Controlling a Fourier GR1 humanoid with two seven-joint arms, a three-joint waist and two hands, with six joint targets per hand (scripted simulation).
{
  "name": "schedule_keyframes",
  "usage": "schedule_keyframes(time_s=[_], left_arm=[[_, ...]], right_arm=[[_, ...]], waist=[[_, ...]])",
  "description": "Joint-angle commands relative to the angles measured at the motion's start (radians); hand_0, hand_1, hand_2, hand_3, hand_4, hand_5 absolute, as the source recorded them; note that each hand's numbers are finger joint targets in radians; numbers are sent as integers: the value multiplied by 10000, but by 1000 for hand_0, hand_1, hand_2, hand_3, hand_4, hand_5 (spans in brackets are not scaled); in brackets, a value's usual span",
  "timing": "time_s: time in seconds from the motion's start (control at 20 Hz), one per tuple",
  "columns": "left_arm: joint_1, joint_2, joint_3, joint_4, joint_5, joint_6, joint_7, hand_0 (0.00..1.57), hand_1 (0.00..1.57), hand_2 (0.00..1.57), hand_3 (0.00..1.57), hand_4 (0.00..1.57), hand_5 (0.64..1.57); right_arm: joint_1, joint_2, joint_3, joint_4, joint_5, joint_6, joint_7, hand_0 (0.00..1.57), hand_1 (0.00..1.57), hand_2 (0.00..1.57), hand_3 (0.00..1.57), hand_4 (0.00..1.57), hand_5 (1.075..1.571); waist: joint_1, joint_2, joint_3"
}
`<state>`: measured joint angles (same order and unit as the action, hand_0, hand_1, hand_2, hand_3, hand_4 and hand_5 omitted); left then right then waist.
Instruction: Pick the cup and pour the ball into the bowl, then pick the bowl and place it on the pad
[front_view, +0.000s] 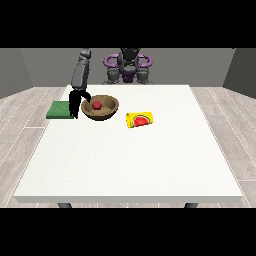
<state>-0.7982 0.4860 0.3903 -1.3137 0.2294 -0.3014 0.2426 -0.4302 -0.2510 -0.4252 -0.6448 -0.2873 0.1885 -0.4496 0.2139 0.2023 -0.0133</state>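
Toward the far left part of the white table (130, 165) sits a brown bowl (107, 112), upright, with a red ball (97, 105) lying inside it. Just to the bowl's left, at the table's far left edge, lies a flat green pad (58, 110); the bowl is beside the pad, not on it. Between the two hangs the hand at the view's left (75, 102), black, on a grey arm that comes down steeply from above. Its fingers point downward next to the bowl's left rim, with one dark finger arching over toward that rim. Whether they close on the rim or merely hang beside it cannot be told from this view.

Right of the bowl, nearer the table's middle and apart from it, a yellow cup (140, 120) lies on its side, its red printed picture turned toward the camera.

At the far edge, behind the table, stands the robot's torso (128, 65), grey with purple rings at the shoulders. Only one hand shows over the surface.
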Motion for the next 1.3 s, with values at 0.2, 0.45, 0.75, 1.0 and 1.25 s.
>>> schedule_keyframes(time_s=[0.2,0.45,0.75,1.0,1.25], left_arm=[[311,203,4,-626,320,-157,204,0,0,0,0,1019,1536],[-251,928,423,-32,786,-527,433,0,0,0,0,1022,1537],[38,1191,778,-340,1024,-688,15,0,0,0,0,1018,1535],[-184,1120,829,-579,1350,-593,288,0,0,0,0,1056,1528],[-105,1356,973,-146,1502,-903,253,0,0,0,0,1143,1520]], right_arm=[[-426,-77,-113,595,-45,-333,-181,0,0,0,0,452,1547],[-733,587,284,72,89,-733,32,0,0,0,0,463,1550],[-290,121,-317,941,65,-1941,306,878,878,580,0,608,1514],[700,-507,109,839,890,-2628,235,1571,1571,1571,1571,912,1478],[1074,-894,437,143,1234,-3279,582,1571,1571,1571,1365,960,1536]], waist=[[296,493,142],[167,532,136],[326,1256,142],[484,1458,134],[409,1246,87]])
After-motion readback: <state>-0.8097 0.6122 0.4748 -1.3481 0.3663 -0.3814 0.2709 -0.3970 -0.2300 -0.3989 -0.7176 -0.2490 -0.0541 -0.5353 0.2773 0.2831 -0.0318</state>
